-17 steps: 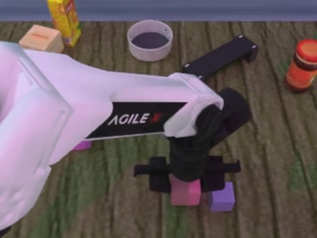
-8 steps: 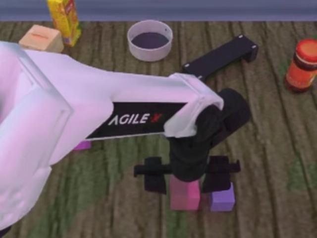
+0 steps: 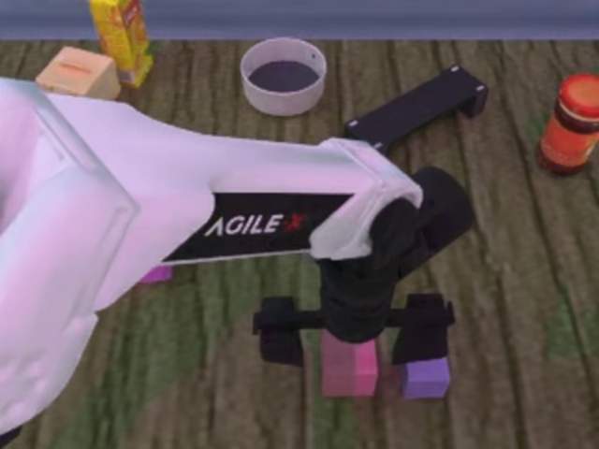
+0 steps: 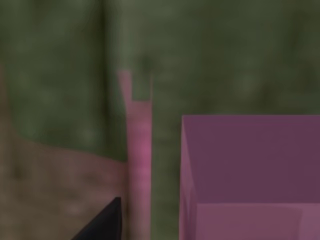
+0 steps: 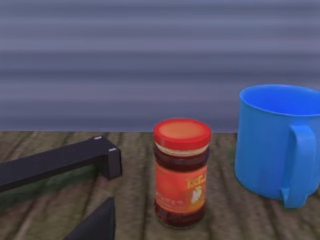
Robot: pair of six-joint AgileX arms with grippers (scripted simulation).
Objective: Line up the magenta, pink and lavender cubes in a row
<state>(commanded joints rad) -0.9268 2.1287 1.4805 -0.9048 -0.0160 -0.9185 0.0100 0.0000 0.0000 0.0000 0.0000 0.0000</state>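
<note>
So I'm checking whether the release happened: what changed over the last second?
The left hand spread its fingers wide, letting go of the mid-sized dusty pink matte cube, which sits beside the small lavender-purple matte cube. The pink cube kept its place, but the lavender one was nudged slightly right; the large bright magenta matte cube stayed mostly hidden under the arm.

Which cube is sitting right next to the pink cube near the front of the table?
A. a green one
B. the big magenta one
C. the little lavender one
C: in the top view the lavender cube sits just right of the pink cube, under the open left gripper.
</note>
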